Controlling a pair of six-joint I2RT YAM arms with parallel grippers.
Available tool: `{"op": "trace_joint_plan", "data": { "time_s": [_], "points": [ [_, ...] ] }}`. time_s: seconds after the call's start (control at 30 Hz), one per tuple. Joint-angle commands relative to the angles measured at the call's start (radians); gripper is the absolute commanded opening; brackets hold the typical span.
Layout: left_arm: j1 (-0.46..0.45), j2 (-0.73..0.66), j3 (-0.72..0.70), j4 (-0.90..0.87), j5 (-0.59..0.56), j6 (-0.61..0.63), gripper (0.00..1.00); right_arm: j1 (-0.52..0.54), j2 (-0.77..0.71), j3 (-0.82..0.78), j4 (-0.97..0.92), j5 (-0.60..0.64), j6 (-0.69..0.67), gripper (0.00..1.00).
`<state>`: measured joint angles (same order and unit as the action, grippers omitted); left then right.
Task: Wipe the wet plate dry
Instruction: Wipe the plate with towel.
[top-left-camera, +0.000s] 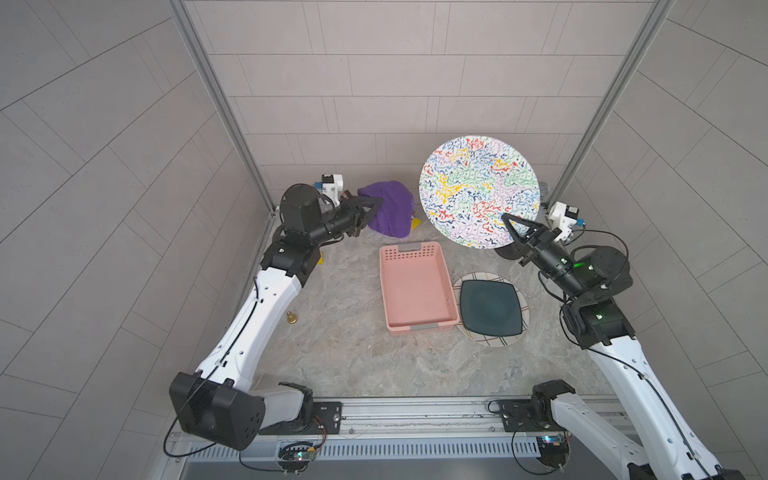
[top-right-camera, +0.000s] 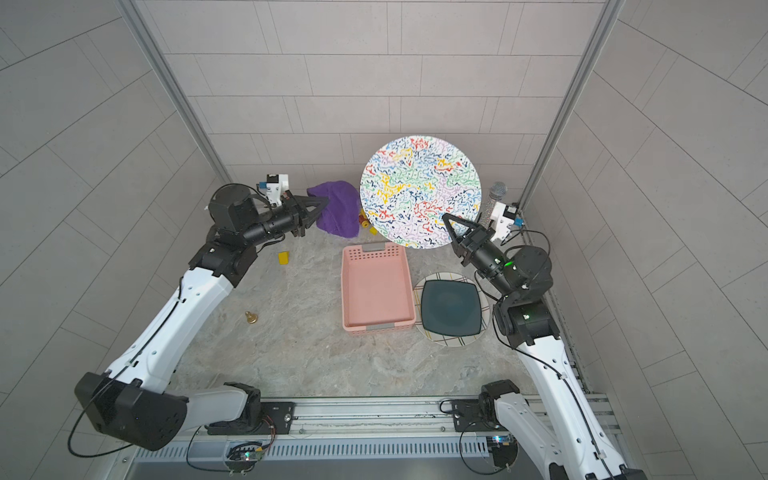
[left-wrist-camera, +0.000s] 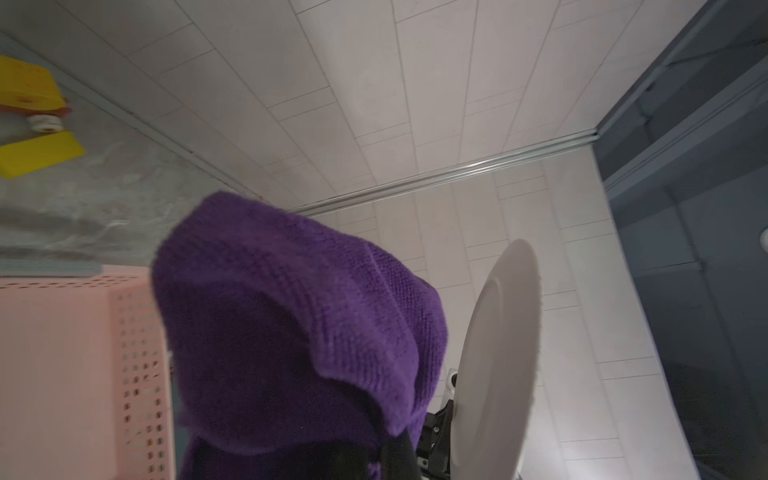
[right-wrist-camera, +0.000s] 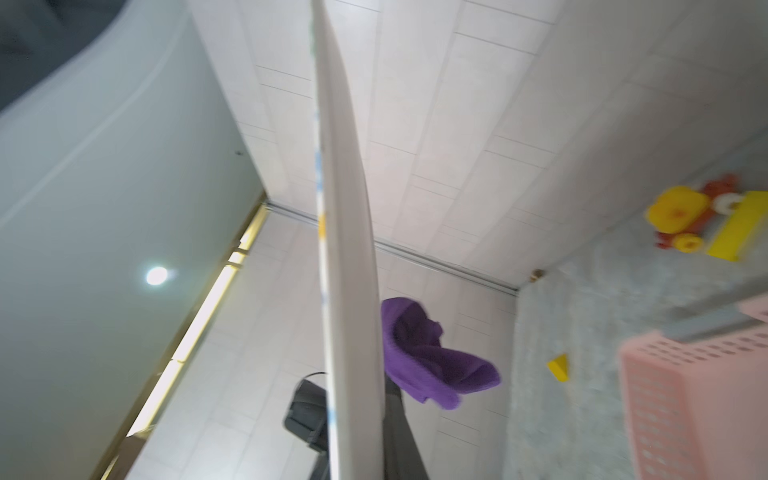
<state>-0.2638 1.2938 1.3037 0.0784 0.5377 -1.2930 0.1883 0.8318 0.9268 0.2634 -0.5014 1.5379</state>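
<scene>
My right gripper (top-left-camera: 508, 219) is clamped on the lower rim of the patterned plate (top-left-camera: 478, 187), holding it raised on edge. My left gripper (top-left-camera: 374, 204) is closed tight on the purple cloth (top-left-camera: 390, 210), which hangs just beside the plate.

Plate (top-left-camera: 478, 191) with multicoloured squiggles on white, purple cloth (top-left-camera: 388, 208), pink basket (top-left-camera: 415, 291) (perforated walls), teal square dish (top-left-camera: 490, 307)
</scene>
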Motion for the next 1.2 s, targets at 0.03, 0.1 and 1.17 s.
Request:
{"op": "trace_joint_plan", "data": {
  "time_s": [0.03, 0.1, 1.17],
  "points": [
    [-0.053, 0.034, -0.008, 0.495, 0.011, -0.505, 0.0, 0.055, 0.037, 0.028, 0.308, -0.028, 0.152, 0.0],
    [-0.076, 0.054, 0.024, 0.565, -0.03, -0.589, 0.0, 0.094, 0.049, 0.029, 0.271, -0.021, 0.113, 0.0],
    [-0.333, 0.1, 0.248, 0.782, -0.302, -0.77, 0.0, 0.439, 0.272, 0.24, 0.301, 0.185, -0.117, 0.0]
  ]
}}
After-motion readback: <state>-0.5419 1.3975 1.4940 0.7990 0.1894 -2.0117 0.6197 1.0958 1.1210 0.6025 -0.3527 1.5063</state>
